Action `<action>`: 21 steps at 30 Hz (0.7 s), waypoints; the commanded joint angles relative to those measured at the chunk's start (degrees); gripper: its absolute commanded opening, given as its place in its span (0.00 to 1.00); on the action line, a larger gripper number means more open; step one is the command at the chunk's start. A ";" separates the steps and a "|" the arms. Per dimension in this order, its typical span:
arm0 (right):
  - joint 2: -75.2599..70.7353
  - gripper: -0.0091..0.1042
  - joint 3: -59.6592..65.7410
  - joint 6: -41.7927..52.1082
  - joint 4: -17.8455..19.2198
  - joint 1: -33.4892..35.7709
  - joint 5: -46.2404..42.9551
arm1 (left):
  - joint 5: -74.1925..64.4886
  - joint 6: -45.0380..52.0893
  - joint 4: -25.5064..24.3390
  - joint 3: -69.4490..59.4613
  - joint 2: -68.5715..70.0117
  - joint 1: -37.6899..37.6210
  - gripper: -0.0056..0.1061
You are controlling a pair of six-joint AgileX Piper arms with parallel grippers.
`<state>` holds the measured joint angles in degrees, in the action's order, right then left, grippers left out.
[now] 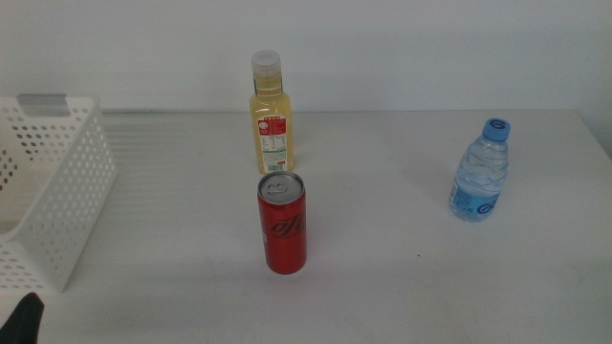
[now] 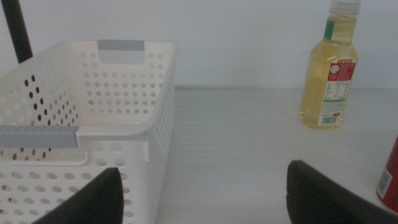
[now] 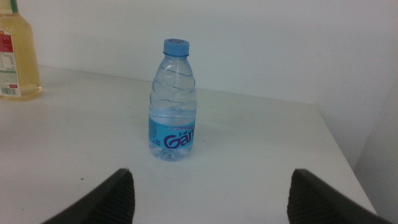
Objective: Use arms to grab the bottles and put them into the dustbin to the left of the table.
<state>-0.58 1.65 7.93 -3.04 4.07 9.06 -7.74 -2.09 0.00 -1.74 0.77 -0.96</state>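
Observation:
A yellow-juice bottle (image 1: pixel 271 113) with a white cap stands upright at the back middle of the white table (image 1: pixel 402 277). A red soda can (image 1: pixel 282 224) stands in front of it. A small blue-capped water bottle (image 1: pixel 480 171) stands at the right. The white perforated dustbin (image 1: pixel 53 186) sits at the left edge. My left gripper (image 2: pixel 202 196) is open, raised at the front left by the dustbin (image 2: pixel 93 118), with the juice bottle (image 2: pixel 329 68) and the can's edge (image 2: pixel 390 180) ahead. My right gripper (image 3: pixel 211 199) is open, facing the water bottle (image 3: pixel 173 102) from a distance.
The table's right edge (image 1: pixel 602 153) runs well to the right of the water bottle. A dark tip of the left arm (image 1: pixel 24 320) shows at the bottom left corner of the middle view. A white wall stands behind the table.

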 commanded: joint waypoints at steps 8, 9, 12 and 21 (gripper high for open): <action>-1.57 0.65 -0.50 0.22 0.33 -0.35 -4.70 | 12.09 -0.46 -0.44 -0.25 -7.65 -5.19 0.79; -1.57 0.65 -0.50 0.22 0.33 -0.35 -4.70 | 15.05 -0.46 -0.44 -0.25 -10.09 -6.22 0.79; -1.57 0.65 -0.50 0.22 0.33 -0.35 -4.70 | 26.87 -1.43 -0.52 -0.25 -20.00 -9.15 0.79; -1.57 0.65 -0.50 0.22 0.33 -0.35 -4.70 | 54.15 -1.56 -1.97 -0.31 -47.12 -19.39 0.79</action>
<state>-0.58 1.65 7.93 -3.04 4.07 9.06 37.72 -2.90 -1.82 -1.74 -42.48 -18.49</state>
